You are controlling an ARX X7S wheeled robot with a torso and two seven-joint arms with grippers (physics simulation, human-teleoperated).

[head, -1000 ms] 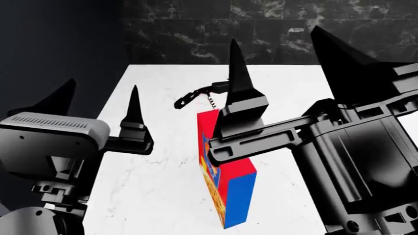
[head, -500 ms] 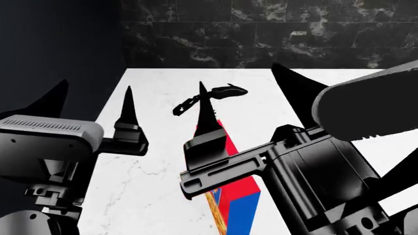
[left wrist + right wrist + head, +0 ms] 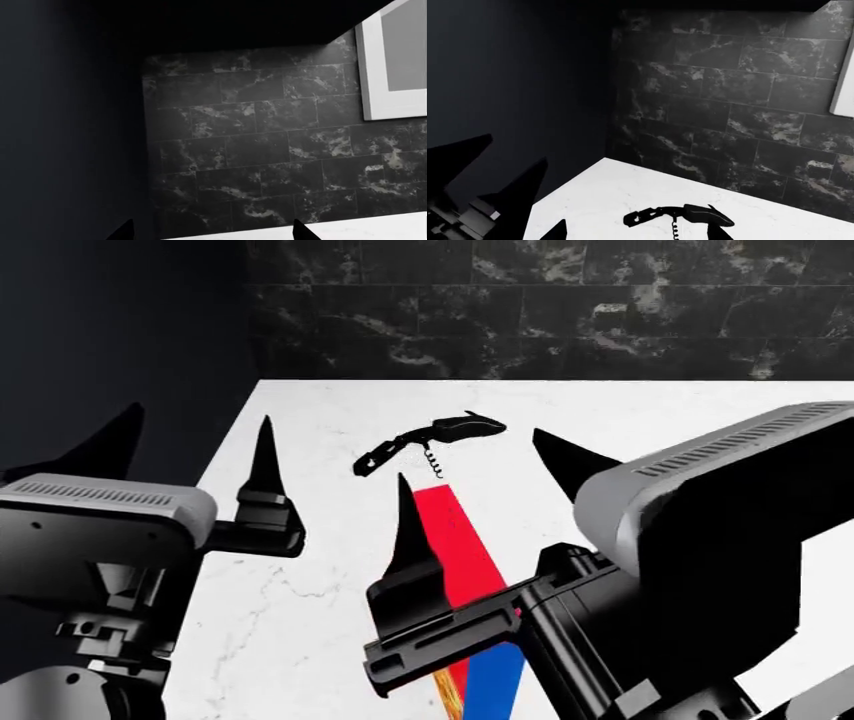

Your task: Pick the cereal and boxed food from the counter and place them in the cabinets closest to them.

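Observation:
The boxed food (image 3: 458, 552), red above and blue below, stands on the white counter (image 3: 307, 610). My right gripper (image 3: 469, 454) is open and hangs above it. One finger (image 3: 408, 530) is close to the box's left edge and the other finger (image 3: 571, 462) is well to its right. The gripper body hides the box's lower part. The box does not show in the right wrist view, where the right gripper (image 3: 639, 232) is open over the counter (image 3: 600, 192). My left gripper (image 3: 200, 412) is open and empty over the counter's left edge; it is also open in the left wrist view (image 3: 211, 231). The cereal is out of view.
A black corkscrew (image 3: 430, 441) lies on the counter behind the box; it also shows in the right wrist view (image 3: 680, 216). A dark marble-tile wall (image 3: 534, 320) backs the counter. A white cabinet corner (image 3: 393, 75) hangs on the wall. Dark space lies left of the counter.
My right arm has moved down and to the left over the box, and its body now hides more of the box. The box, corkscrew and left gripper have stayed put.

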